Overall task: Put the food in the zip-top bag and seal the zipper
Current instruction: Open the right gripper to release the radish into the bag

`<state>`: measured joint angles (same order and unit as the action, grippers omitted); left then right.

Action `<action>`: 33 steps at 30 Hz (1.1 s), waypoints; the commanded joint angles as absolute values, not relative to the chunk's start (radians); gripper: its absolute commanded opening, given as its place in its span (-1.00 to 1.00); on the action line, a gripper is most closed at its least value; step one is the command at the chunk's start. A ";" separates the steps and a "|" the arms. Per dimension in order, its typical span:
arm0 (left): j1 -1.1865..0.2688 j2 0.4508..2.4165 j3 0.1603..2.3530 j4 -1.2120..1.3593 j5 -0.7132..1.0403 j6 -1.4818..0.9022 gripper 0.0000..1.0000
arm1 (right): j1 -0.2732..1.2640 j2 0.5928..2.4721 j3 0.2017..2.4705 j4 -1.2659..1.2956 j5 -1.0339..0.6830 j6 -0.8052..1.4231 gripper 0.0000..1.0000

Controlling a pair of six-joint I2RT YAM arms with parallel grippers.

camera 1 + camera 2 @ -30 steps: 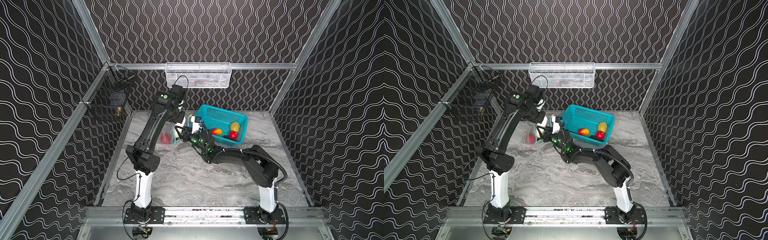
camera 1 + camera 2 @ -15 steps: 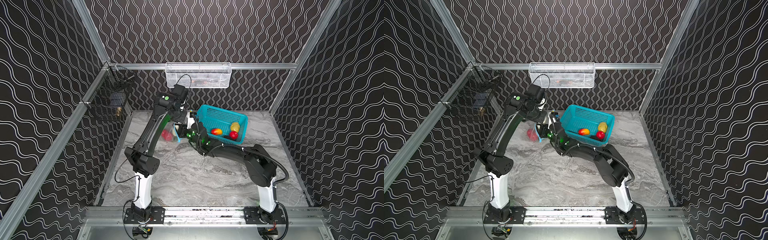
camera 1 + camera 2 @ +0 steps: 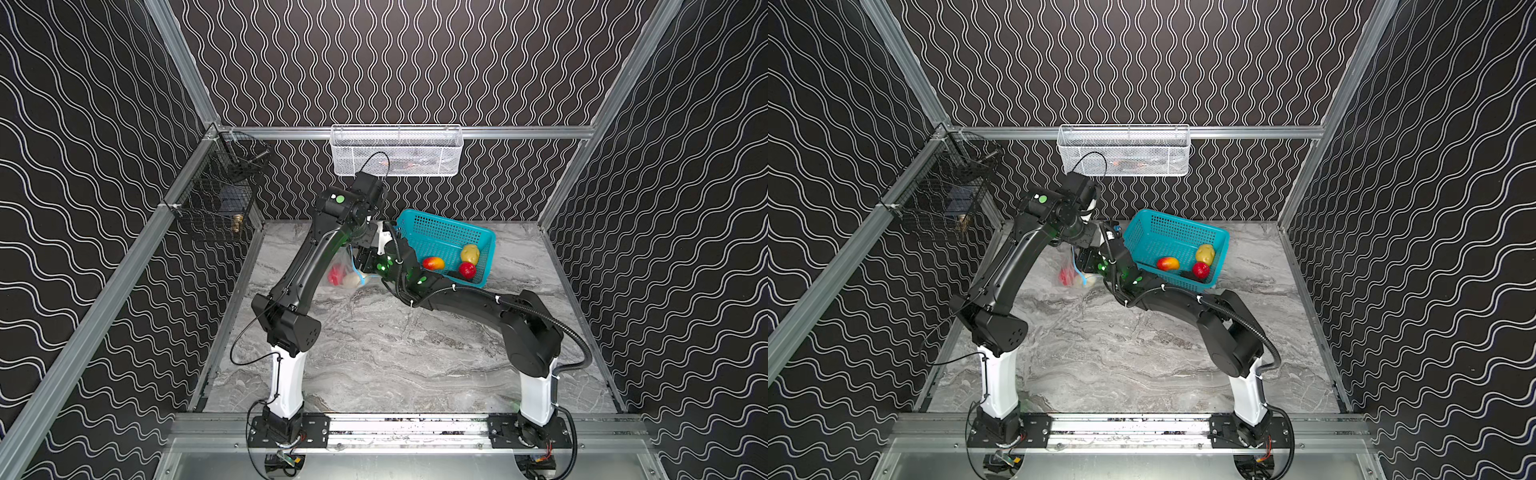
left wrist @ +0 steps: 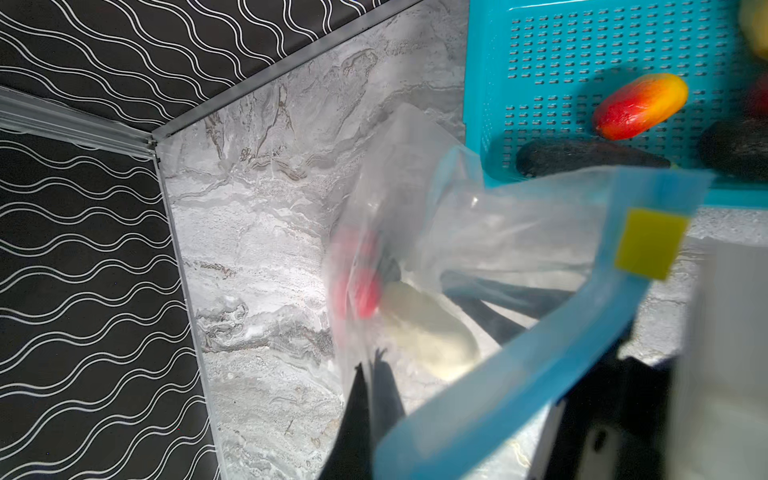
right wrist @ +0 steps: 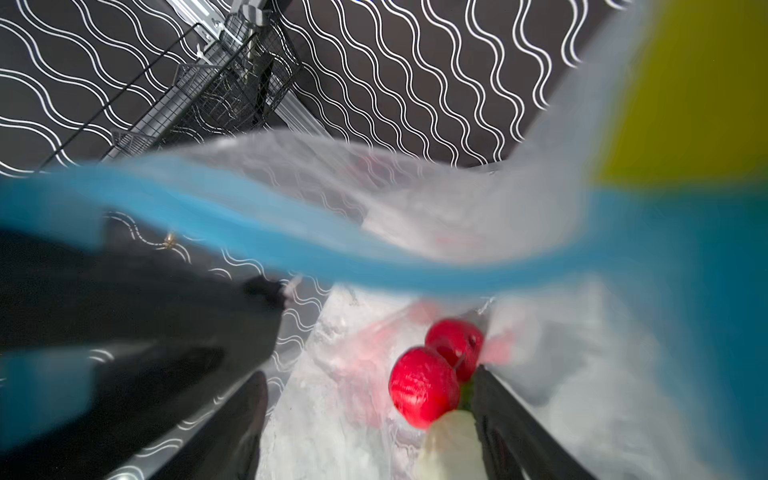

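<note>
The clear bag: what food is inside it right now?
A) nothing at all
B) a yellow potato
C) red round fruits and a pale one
C: through the zip-top bag, red round fruits and a pale whitish piece show inside; the potato sits in the teal basket.

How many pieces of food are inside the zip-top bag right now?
3: two red round fruits touching each other deep in the zip-top bag, and a pale white piece right beside them. Blur and plastic folds may hide more.
</note>
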<state>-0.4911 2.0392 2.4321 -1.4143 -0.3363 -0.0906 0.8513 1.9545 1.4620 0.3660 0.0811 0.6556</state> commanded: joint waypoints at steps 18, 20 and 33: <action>-0.553 2.019 2.372 -1.354 -0.470 -0.090 -1.00 | 0.839 1.872 1.405 0.428 0.028 0.721 0.18; -0.561 2.014 2.356 -1.350 -0.476 -0.090 -1.00 | 0.836 1.869 1.402 0.429 0.039 0.729 0.08; -0.565 2.037 2.362 -1.357 -0.537 -0.100 -1.00 | 0.812 1.745 1.327 0.380 0.057 0.709 0.01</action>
